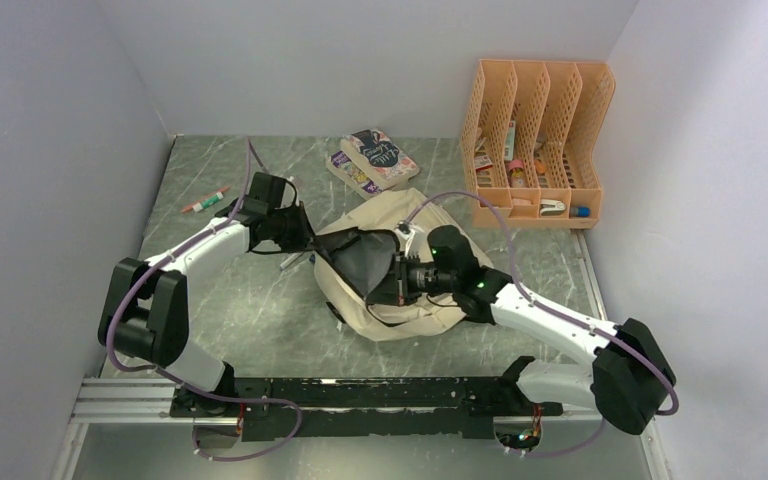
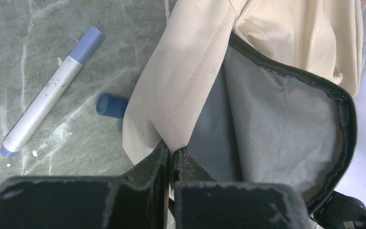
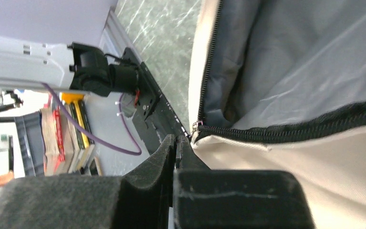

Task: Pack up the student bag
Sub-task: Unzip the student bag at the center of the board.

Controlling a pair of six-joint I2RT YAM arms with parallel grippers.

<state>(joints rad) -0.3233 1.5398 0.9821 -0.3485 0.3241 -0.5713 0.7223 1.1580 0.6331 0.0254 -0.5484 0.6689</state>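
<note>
- Two grippers hold one item: the large soft beige fabric student bag [image 1: 415,212] with a black zip and dark grey lining. It lies on the table in front of the orange perforated plastic file organizer [image 1: 535,140] and to its left, between the organizer and the arm bases
- Left gripper [image 2: 170,153]: fingers clenched on a beige corner of the bag rim, at the end of the opening farthest from the organizer
- Right gripper [image 3: 176,143]: fingers pressed together at the rim, beside the zip end nearer the organizer. The fabric between them is not plainly shown, but the taut mouth in the top view indicates a grip on the bag
- Governing relation: the long axis of the opening runs from one gripper to the other, diagonally to the organizer's front, and the grey lining [image 1: 360,262] faces upward between them
- A white cylindrical marker with blue ends [image 2: 45,95] and a separate blue cap [image 2: 110,105] lie on the side of the bag away from the organizer, just beside the left gripper. Whether the cap touches the bag's edge or slips under it cannot be told
- A small stack of patterned books [image 1: 375,160] lies left of the organizer, level with it
- Judgement: both grippers are occupied, so one must let go before anything is loaded. The left is nearer the marker; the right is nearer the organizer
</note>
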